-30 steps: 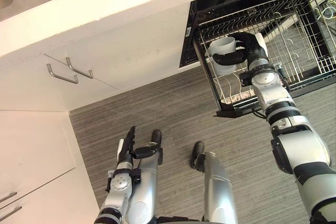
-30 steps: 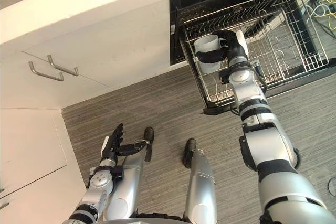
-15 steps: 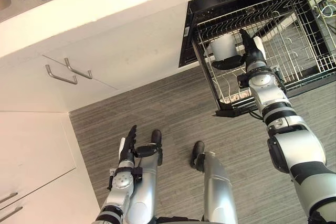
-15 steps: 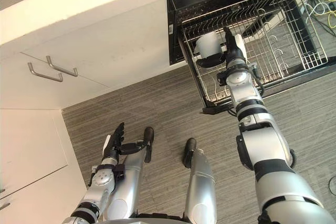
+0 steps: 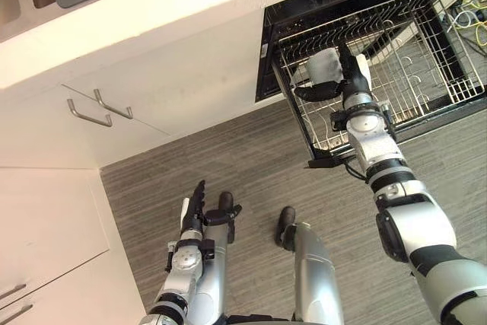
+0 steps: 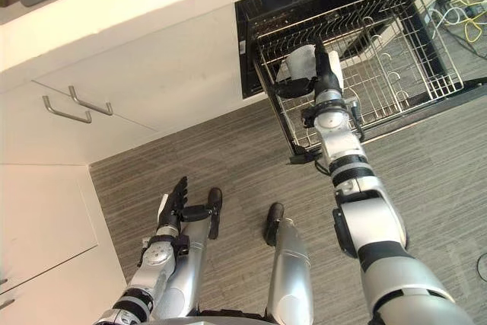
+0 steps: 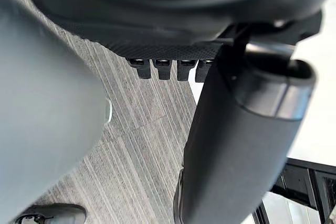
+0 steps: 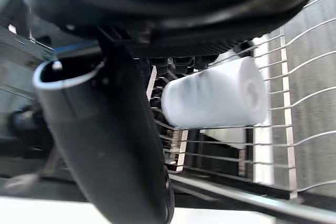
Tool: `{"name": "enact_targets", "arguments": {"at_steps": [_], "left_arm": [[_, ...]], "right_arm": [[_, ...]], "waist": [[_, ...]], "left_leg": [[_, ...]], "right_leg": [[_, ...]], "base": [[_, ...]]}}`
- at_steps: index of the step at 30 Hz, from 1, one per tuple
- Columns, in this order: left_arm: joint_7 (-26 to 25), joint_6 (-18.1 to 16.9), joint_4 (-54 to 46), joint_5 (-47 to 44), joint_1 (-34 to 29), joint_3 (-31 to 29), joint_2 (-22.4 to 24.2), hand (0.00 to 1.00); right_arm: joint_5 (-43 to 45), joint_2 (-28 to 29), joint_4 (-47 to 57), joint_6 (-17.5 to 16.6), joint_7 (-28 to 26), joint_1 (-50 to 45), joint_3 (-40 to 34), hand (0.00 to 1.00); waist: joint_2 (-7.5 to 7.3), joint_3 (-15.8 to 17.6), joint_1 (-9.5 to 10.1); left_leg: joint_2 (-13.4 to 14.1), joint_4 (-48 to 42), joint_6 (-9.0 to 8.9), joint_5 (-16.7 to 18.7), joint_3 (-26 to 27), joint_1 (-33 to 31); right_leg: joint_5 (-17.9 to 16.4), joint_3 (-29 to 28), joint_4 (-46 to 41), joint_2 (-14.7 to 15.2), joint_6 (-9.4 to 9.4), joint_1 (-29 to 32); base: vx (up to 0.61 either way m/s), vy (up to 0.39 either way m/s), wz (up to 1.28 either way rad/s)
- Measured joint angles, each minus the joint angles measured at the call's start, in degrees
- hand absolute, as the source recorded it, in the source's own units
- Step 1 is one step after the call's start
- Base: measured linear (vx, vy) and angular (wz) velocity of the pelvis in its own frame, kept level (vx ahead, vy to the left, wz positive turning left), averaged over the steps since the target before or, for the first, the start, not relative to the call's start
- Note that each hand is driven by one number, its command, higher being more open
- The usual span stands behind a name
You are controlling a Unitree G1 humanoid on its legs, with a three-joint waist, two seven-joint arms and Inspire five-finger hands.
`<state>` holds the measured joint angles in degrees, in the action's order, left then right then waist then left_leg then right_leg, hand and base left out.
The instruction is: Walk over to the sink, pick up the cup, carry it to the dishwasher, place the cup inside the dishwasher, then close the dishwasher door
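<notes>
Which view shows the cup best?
The right wrist view: the cup rests in the rack, close and nearly whole. Both eye views show it small, beside the right hand, which partly covers it.

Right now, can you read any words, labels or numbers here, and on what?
None can be read: the cup, the dishwasher rack and the cabinet doors bear no legible text.
A small pale mark on the dishwasher's front edge is too small to read.
</notes>
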<state>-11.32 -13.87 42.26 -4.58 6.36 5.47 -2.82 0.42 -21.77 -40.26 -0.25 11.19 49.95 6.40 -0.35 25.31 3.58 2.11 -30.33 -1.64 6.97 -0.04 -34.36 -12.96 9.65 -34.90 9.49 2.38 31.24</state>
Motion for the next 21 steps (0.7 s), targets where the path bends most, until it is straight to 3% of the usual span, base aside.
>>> {"name": "enact_targets", "arguments": {"at_steps": [6,12,16,21], "left_arm": [[-0.33,0.65,2.99,0.09,0.12,1.36,-1.27,1.00],[-0.06,1.47,3.09,0.34,-2.37,2.43,-2.64,1.00],[0.55,2.05,3.23,1.75,-4.62,2.41,-3.69,1.00],[1.11,2.65,5.62,4.01,-7.44,2.80,-3.64,1.00]], "right_arm": [[-0.50,4.14,12.31,-0.52,2.30,-9.95,-3.95,1.00],[-3.73,9.34,25.84,-0.75,2.88,-26.77,-6.30,1.00],[-6.91,14.14,36.53,-1.44,2.45,-41.01,-6.33,1.00],[-9.66,17.55,43.87,-3.99,1.60,-51.99,-6.38,1.00]], "waist": [[-0.56,-0.28,-0.86],[-1.90,-0.93,-2.66],[-3.72,-4.06,-3.86],[-4.20,-8.64,-4.70]], "left_leg": [[-0.28,4.29,0.07,-1.44,0.72,4.97],[-0.28,12.50,0.05,-3.88,2.02,13.45],[0.23,20.10,-0.13,-6.25,2.54,18.93],[0.40,25.92,-0.21,-7.10,3.92,25.52]], "right_leg": [[0.69,-0.54,2.66,-0.11,0.00,-3.66],[2.70,-1.44,8.89,-0.84,0.33,-10.36],[4.77,-1.46,15.46,-2.14,0.29,-14.98],[5.66,-2.00,20.69,-2.82,0.67,-20.62]], "base": [[0.00,-0.021,-0.03],[0.05,-0.006,-0.10],[0.09,0.003,-0.10],[0.13,0.011,-0.12]]}}
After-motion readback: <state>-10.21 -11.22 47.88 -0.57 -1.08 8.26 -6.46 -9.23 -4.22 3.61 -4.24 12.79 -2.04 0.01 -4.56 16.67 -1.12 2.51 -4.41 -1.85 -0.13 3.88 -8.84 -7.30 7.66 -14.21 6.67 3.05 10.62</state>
